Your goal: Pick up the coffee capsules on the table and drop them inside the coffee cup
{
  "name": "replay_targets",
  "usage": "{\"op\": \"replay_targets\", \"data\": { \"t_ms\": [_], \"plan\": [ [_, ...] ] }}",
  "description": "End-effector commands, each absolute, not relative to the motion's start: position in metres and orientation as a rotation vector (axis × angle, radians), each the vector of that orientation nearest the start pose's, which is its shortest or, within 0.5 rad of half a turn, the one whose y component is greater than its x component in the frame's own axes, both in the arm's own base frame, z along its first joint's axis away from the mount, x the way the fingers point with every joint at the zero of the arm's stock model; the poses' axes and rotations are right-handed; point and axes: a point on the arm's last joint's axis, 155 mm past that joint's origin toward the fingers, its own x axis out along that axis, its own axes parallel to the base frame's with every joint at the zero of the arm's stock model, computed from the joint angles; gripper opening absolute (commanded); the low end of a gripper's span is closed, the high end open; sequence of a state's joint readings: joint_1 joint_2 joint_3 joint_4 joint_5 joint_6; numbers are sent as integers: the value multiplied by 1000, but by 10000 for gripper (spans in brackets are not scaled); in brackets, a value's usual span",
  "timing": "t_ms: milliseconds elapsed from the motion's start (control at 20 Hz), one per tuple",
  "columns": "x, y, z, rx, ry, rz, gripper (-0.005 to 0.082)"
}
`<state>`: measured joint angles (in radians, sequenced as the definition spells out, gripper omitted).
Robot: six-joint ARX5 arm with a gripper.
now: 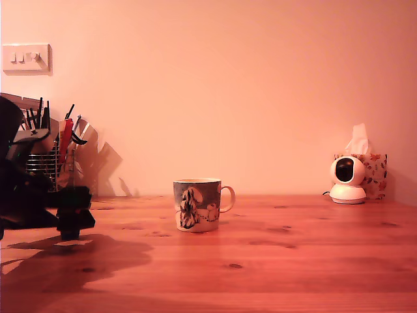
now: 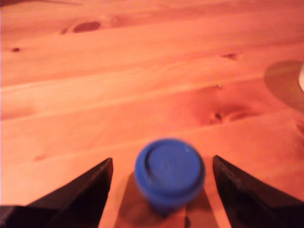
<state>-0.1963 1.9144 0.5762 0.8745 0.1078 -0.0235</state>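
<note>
A coffee capsule (image 2: 169, 172) with a round blue rimmed lid stands on the reddish wooden table (image 2: 142, 71), seen from above in the wrist view. My gripper (image 2: 162, 158) is open, with one black finger on each side of the capsule and a gap between each finger and it. In the exterior view the gripper (image 1: 70, 225) hangs low over the table (image 1: 293, 261) at the exterior view's left, and the capsule is hard to tell from the dark arm there. The coffee cup (image 1: 197, 205), a mug with a pale rim and a white figure on its dark side, stands mid-table, its handle toward the exterior view's right.
A wire utensil holder (image 1: 49, 156) stands against the wall behind the arm. At the back on the exterior view's right are a small white camera (image 1: 347, 179) and a tissue box (image 1: 373, 173). A light switch (image 1: 26, 59) is on the wall.
</note>
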Motion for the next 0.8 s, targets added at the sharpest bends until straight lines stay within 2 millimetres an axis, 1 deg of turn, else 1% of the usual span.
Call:
{"op": "replay_targets", "data": {
  "t_ms": [0,100,250,500,550,600,750],
  "plan": [
    [434,-107,7,3,488,-298,601],
    [434,-107,6,3,490,-298,586],
    [432,-109,4,13,496,-312,519],
    [431,-110,4,18,500,-320,512],
    [431,-110,3,18,500,-320,495],
    [431,-110,3,18,500,-320,445],
    [431,-110,4,24,499,-321,253]
  ]
}}
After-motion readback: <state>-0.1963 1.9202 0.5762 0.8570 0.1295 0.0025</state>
